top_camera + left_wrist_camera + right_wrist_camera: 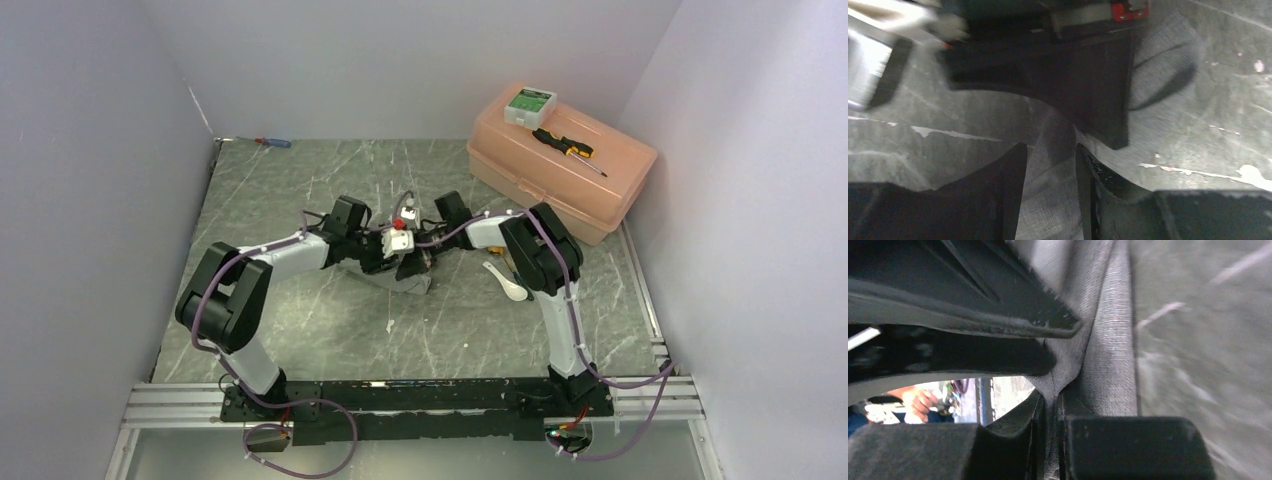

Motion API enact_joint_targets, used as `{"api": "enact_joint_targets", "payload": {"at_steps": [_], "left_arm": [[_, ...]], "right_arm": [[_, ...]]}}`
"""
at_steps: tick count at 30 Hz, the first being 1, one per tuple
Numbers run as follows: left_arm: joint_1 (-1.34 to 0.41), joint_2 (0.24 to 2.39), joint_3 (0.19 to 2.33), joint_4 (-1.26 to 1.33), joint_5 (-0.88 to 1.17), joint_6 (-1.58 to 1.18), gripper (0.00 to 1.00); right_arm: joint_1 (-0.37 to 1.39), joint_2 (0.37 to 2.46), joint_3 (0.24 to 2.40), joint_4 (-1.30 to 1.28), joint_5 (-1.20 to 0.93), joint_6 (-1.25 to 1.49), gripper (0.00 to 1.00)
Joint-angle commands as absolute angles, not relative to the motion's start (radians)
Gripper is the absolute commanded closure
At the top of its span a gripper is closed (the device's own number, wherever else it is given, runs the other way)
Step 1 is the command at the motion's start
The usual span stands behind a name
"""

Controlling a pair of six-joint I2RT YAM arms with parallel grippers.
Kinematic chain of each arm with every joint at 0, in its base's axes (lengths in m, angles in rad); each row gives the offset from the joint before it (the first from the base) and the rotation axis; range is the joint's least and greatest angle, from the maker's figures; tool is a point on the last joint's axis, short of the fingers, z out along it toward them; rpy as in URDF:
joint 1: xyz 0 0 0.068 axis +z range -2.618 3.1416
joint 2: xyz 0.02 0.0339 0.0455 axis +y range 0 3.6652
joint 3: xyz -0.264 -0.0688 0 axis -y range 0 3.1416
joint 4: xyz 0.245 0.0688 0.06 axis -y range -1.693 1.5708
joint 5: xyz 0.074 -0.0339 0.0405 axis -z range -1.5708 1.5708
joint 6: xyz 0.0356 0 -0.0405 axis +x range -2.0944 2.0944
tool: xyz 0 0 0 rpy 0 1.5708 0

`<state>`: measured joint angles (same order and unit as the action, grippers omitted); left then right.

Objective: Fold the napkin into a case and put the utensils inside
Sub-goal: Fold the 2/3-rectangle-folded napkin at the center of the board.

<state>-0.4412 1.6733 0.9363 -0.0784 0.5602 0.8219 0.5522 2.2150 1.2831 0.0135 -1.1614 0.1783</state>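
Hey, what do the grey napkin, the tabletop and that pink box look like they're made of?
The napkin looks like matte woven fabric: fine thread ribbing shows up close, and it bunches softly. The tabletop looks like grey-green marble or a marble-print laminate, with white veins and a slight sheen; I can't tell which. The pink box is likely moulded plastic: smooth, faintly translucent, rounded edges.

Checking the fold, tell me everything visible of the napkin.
The napkin is plain grey woven cloth, bunched into folds mid-table. The left gripper is part open above the napkin, holding nothing; the right gripper pinches a thin ridge close beside it, jaws nearly together. The rest drapes onto the green marbled table.
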Motion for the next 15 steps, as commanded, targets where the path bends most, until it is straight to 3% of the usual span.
{"api": "enact_joint_targets", "payload": {"at_steps": [1,9,15], "left_arm": [[-0.404,1.620,0.911,-0.166,0.583,0.759,0.53],[-0.415,1.550,0.889,-0.083,0.623,0.763,0.53],[-0.416,1.532,0.894,-0.192,0.675,0.979,0.54]], "right_arm": [[0.507,2.215,1.292,0.126,-1.158,0.331,1.00],[0.510,2.204,1.293,0.075,-1.152,0.301,1.00],[0.524,2.217,1.327,-0.032,-1.133,0.230,1.00]]}}
